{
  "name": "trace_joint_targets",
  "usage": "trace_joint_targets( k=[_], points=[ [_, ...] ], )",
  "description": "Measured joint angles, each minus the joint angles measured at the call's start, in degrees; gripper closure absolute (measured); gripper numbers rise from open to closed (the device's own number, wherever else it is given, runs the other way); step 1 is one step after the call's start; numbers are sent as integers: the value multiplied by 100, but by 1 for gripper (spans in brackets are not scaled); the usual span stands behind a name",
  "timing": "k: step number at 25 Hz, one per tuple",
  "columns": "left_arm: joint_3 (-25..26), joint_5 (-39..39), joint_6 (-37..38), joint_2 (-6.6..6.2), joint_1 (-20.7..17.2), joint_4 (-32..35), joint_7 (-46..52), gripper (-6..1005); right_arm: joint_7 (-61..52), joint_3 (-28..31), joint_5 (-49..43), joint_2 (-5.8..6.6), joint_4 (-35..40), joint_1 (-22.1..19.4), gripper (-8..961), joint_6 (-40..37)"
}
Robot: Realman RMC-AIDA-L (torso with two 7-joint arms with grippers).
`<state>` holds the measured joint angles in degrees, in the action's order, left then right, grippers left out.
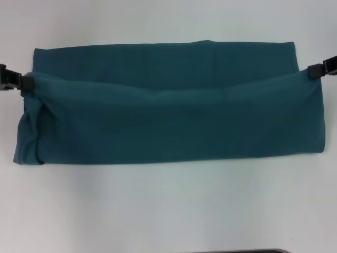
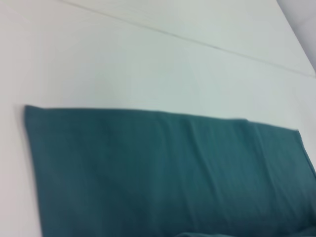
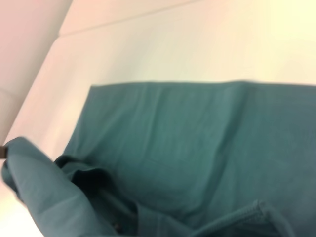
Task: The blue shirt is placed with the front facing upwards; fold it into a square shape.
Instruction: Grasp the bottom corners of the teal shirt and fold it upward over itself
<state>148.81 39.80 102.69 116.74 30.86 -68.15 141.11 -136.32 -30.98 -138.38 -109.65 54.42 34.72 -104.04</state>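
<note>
Blue shirt spread wide across middle of white table, already a long horizontal band, near layer doubled over far layer. Far strip flat on table, visible above the fold line. No lettering or collar showing in head view; plain teal cloth only.

Left gripper at shirt's left end, clamped on the upper edge of the near layer, cloth bunched and wrinkled just below it. Right gripper at shirt's right end, likewise pinching the edge corner. Held edge sagging between the two, dipping toward centre, so lifted or at least tensioned, not lying fully flat.

Handling, judged: soft, limp cotton, light, zero stiffness; droops wherever unsupported, creases readily, left end already rumpled. Not slippery, not fragile. Grip best at edge corners as now, both ends together, kept taut to stop the middle sagging and folding crooked. Pinching through a single layer risks dragging only that layer; double layer at left end looks thick.

Left wrist view: flat far part of shirt on table, straight edges, pale seam line in table surface beyond. Right wrist view: shirt with a lumpy raised fold close to camera, ribbed hem or collar edge barely showing at frame edge, hard to tell which.

Surface: smooth matte white tabletop, plenty of bare area on near and far sides of shirt. Dark edge of something at the bottom of head view, unidentifiable.
</note>
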Motion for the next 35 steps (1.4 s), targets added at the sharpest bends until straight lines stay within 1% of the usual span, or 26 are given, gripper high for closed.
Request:
trace_joint_targets(
  k=[7,12,16,22,27,35],
  points=[
    [-24,-35,-429,6,41,3,302,969,-150,281,5,79,18,-108,942,452],
    [-188,-116,-784,36,60,-7,524,970,-207,447,38,86,35,-134,941,829],
    [-437,-140,-1107,78,61,-25,703,970,-195,445,49,24,14,-120,941,1145],
    [-563,-145,-1654,215,86,0,736,969,-156,463,358,-70,-6,-97,941,1608],
    [-689,-154,-2006,309,102,64,746,971,-143,304,538,-187,-8,-34,942,1914],
    [-747,-158,-2145,332,101,92,774,972,-165,-93,532,-299,-10,-61,941,2272]
  ],
)
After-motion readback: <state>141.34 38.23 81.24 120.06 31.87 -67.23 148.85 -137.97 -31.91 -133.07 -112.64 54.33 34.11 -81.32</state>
